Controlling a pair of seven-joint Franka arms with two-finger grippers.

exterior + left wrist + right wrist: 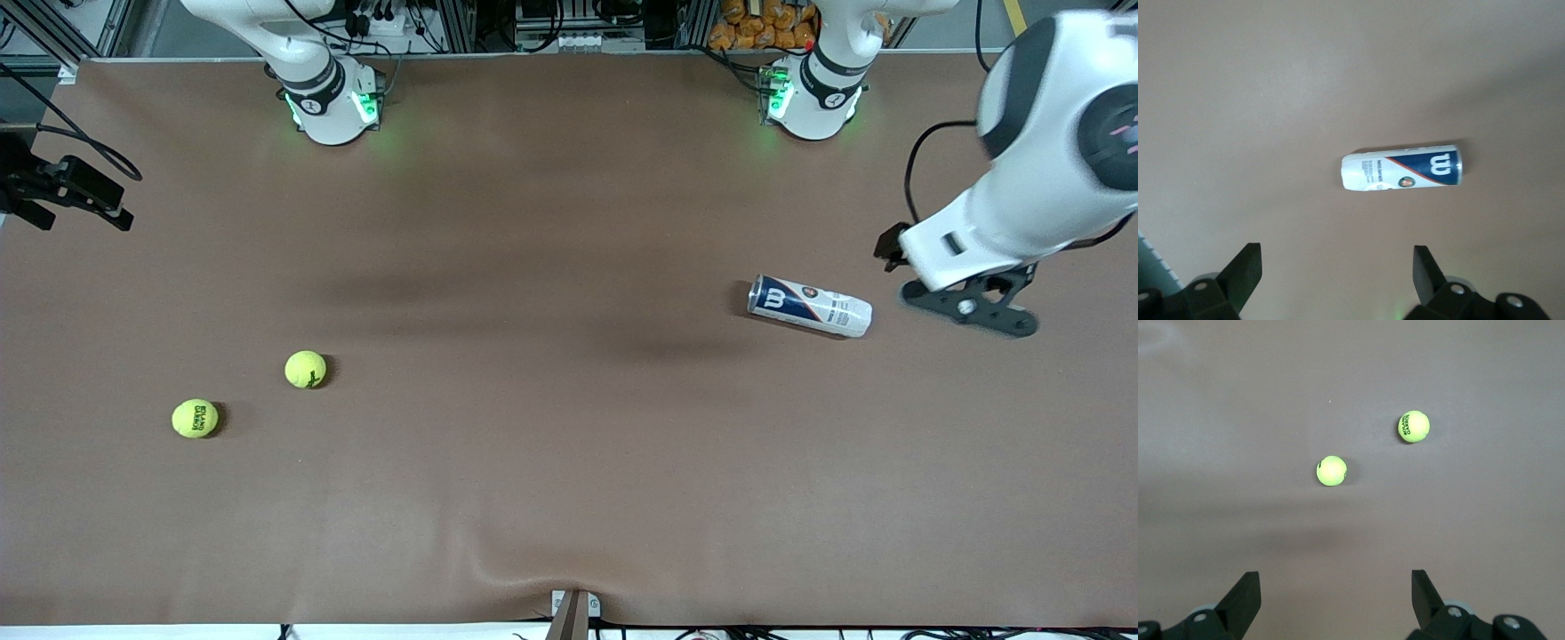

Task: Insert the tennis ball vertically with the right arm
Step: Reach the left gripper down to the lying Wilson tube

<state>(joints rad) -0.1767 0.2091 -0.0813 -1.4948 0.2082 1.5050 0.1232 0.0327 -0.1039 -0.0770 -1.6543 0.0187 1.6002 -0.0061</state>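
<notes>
Two fuzzy yellow-green tennis balls sit toward the right arm's end of the brown table (569,498): one with black lettering (195,418), the plainer one (305,369) slightly farther back. Wilson ball can (809,305) lies on its side, well apart. Right gripper (1331,603) and left gripper (1335,280) hang wide open, empty. Loads of bare tabletop between.

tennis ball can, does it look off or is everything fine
The tennis ball can lies on its side on the table, toward the left arm's end, so it can't take a ball from above yet. Both tennis balls sit loose toward the right arm's end.
</notes>
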